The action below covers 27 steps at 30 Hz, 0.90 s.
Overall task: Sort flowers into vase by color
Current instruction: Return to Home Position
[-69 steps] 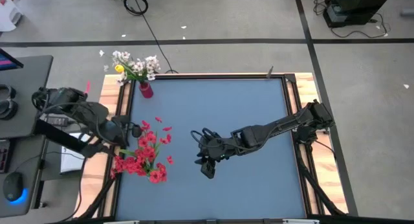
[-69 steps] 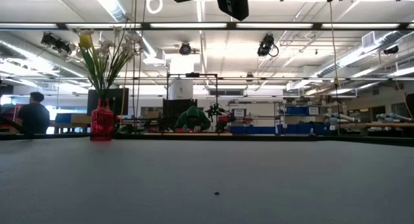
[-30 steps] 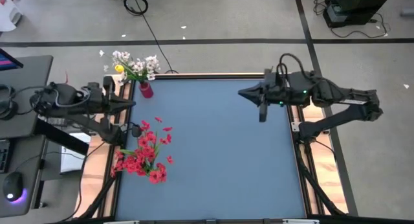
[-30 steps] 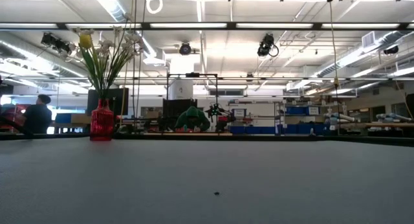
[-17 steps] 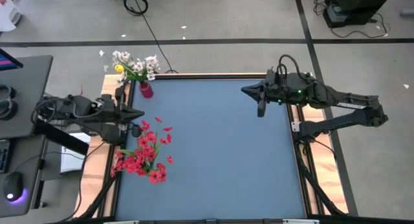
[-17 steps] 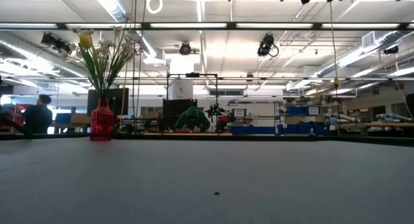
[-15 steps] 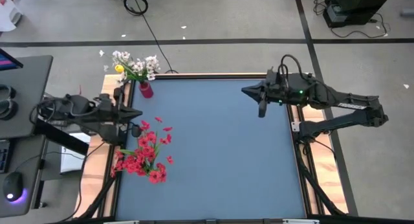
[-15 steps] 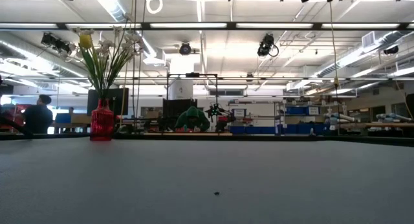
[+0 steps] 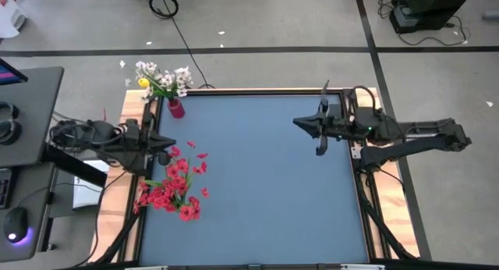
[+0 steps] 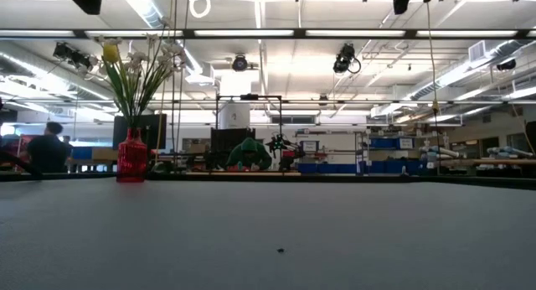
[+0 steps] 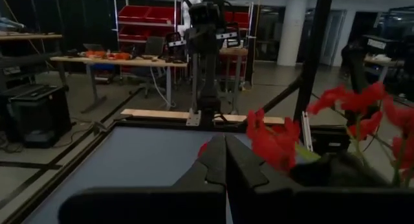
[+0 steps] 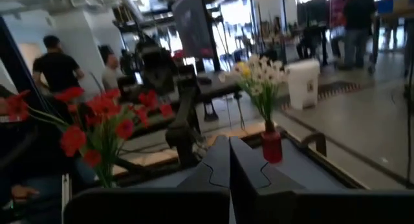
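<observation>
High view: left gripper (image 9: 165, 140) at the left edge of the table (image 9: 257, 192), just above the red flowers (image 9: 173, 186) at lower left; white and yellow flowers (image 9: 162, 79) stand in a red vase (image 9: 176, 108) at the upper-left corner; right gripper (image 9: 299, 122) centre-right. Low view: that vase upright at far left. Wrist views: each gripper's fingers clenched together, grasping nothing; red flowers at frame right for the left wrist, frame left for the right.
</observation>
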Each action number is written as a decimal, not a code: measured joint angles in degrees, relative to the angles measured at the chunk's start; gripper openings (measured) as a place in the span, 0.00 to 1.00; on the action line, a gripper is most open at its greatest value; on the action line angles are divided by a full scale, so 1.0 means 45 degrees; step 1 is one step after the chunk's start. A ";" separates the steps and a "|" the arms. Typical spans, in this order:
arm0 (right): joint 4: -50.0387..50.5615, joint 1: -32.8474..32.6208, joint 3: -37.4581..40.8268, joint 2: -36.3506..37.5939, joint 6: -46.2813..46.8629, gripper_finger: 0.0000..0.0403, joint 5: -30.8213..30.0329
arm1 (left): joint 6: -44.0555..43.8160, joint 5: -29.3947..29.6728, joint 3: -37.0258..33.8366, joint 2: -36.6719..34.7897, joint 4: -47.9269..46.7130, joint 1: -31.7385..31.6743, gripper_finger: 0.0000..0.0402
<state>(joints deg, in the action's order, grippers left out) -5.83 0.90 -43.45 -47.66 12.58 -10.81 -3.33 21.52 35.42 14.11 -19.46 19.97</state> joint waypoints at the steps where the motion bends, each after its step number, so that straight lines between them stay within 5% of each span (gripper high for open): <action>1: -0.0314 -0.0077 0.0332 0.0154 -0.0102 0.01 -0.0013 | 0.0005 0.0000 -0.0200 -0.0004 0.0214 -0.0005 0.00; 12: -0.0505 -0.0353 0.1591 0.1701 -0.0034 0.00 -0.0012 | 0.0596 -0.0064 -0.0276 -0.0519 0.0008 -0.1083 0.00; 27: 0.0605 -0.0421 0.1610 0.2084 -0.0173 0.01 0.0757 | 0.0413 -0.2217 -0.2160 -0.0676 0.1484 -0.3577 0.00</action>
<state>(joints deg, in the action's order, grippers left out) -3.11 -0.99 -36.21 -38.28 11.80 -7.40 -1.48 11.54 25.70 11.07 -12.78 3.87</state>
